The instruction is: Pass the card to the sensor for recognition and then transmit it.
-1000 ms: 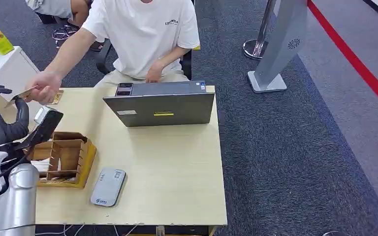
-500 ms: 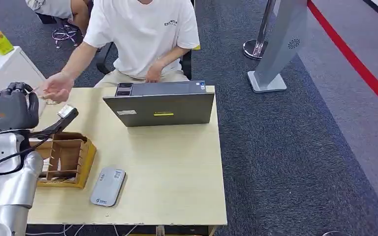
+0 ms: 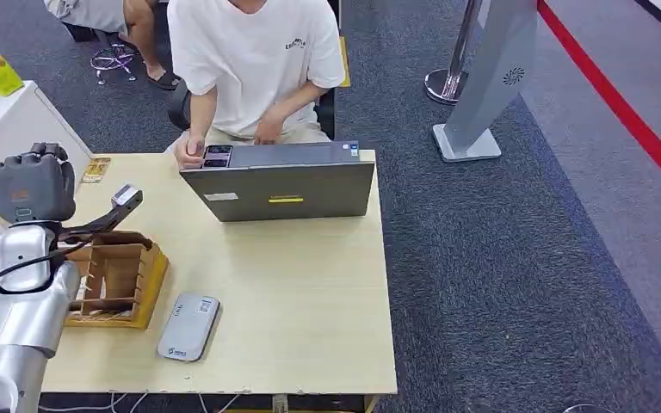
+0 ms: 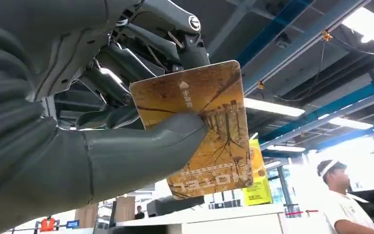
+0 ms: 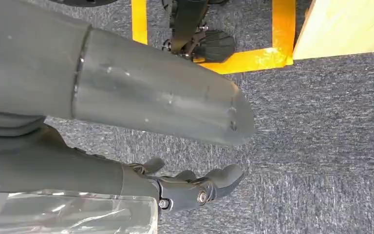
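1. Left wrist view: card (image 4: 199,129), amber w/ tree print, is pinched between the thick thumb (image 4: 146,148) pressing its face and the dark fingers (image 4: 121,63) curled behind it. About half the card sticks out past the thumb tip, far corners free.
2. Head view: left hand (image 3: 33,185) is raised above the table's (image 3: 310,292) left-rear part, back of hand toward cam, fingers curled in; card hidden here.
3. Sensor (image 3: 188,326), flat grey pad, lies near the front edge, just right of the wooden organizer (image 3: 120,277), well apart from the hand.
4. Open laptop (image 3: 280,185) stands at the rear edge; person (image 3: 254,60) sits behind it, hand at its left corner.
5. Bare tabletop btwn laptop and sensor, and to the sensor's right up to the table's right edge.
6. Right wrist view: right hand (image 5: 195,187) hangs over grey carpet, fingers loosely apart, holding nothing.
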